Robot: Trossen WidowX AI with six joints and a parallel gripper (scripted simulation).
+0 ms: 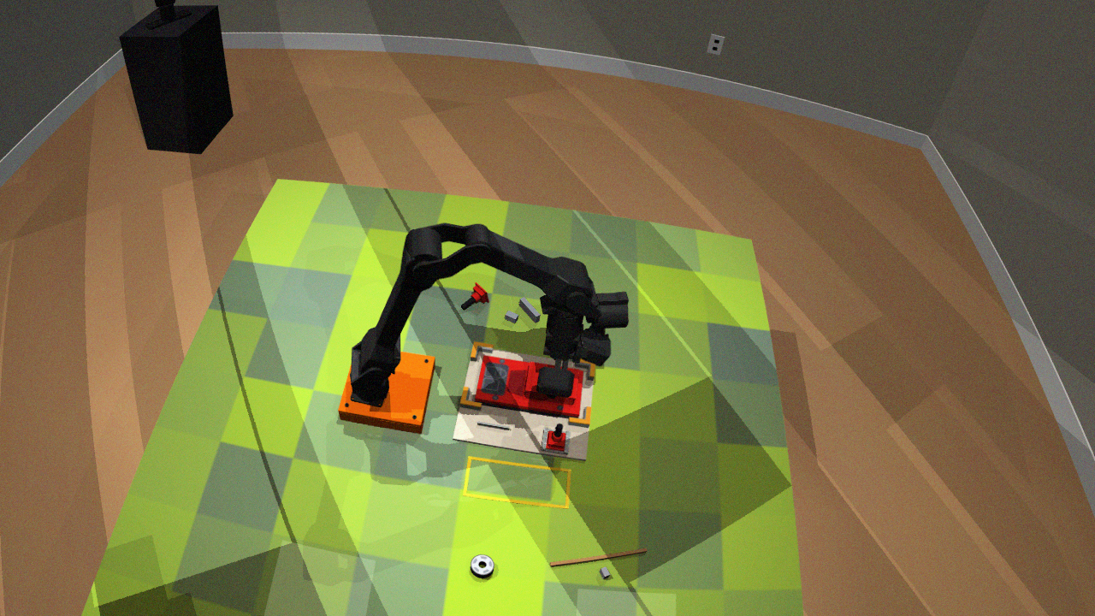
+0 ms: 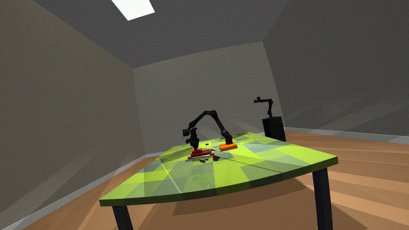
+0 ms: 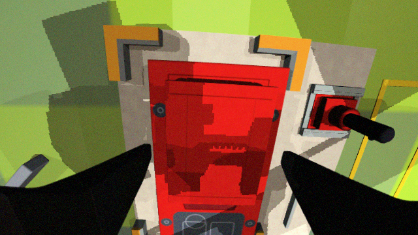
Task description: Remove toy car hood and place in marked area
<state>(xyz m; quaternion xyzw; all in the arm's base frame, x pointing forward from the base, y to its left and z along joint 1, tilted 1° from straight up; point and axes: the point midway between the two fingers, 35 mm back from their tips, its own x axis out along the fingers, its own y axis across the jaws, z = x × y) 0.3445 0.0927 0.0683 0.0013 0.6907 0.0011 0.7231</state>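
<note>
End effector (image 1: pixel 556 381) (image 2: pixel 196 149) (image 3: pixel 217 153) is released, its fingers spread on both sides of the red hood (image 3: pixel 220 130) (image 2: pixel 196 151), which sits on the toy car (image 1: pixel 503 388) (image 2: pixel 205 152) (image 3: pixel 209 206). This wide stance probably serves to grip the hood by its long sides. Orange corner brackets (image 1: pixel 470 396) (image 3: pixel 304 62) surround the car, likely to prevent sliding. On the counter (image 1: pixel 681 475) (image 2: pixel 234 171), the yellow outline (image 1: pixel 517 504) (image 3: pixel 359 156) lies beside the base board (image 1: pixel 520 440) (image 3: pixel 132 127), presumably to receive the hood.
</note>
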